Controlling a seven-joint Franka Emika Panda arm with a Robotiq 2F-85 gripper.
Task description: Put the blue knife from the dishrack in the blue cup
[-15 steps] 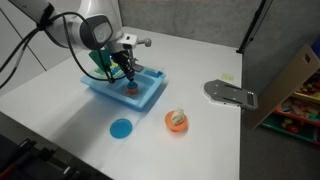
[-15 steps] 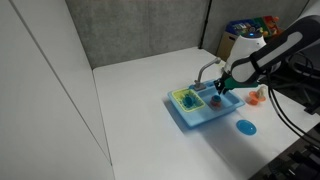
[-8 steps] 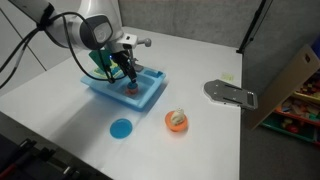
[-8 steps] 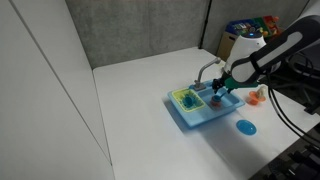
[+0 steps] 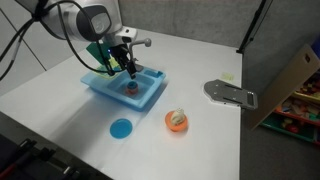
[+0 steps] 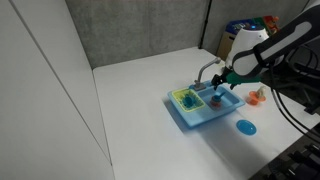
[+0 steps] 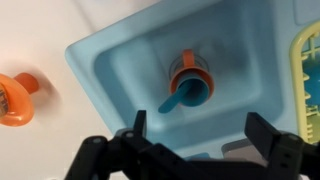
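Note:
In the wrist view the blue knife (image 7: 176, 102) stands tilted in the blue cup (image 7: 190, 66), which shows a reddish-orange rim and sits on the floor of the blue toy sink (image 7: 100, 60). My gripper (image 7: 200, 135) hangs above the cup, open, with nothing between its black fingers (image 7: 138, 125). The yellow-green dishrack (image 7: 308, 70) is at the sink's right end. In both exterior views the gripper (image 5: 125, 70) (image 6: 222, 88) hovers just over the cup (image 5: 129, 88) (image 6: 214, 101), beside the dishrack (image 5: 100, 66) (image 6: 185, 99).
A flat blue disc (image 5: 121, 128) and an orange bowl (image 5: 177, 120) lie on the white table in front of the sink (image 5: 150, 100). A grey flat object (image 5: 230, 93) lies near the table's edge, with a cardboard box (image 5: 292, 75) beyond it.
The gripper has opened, let go of the knife and risen a little above the cup. The knife stays in the cup.

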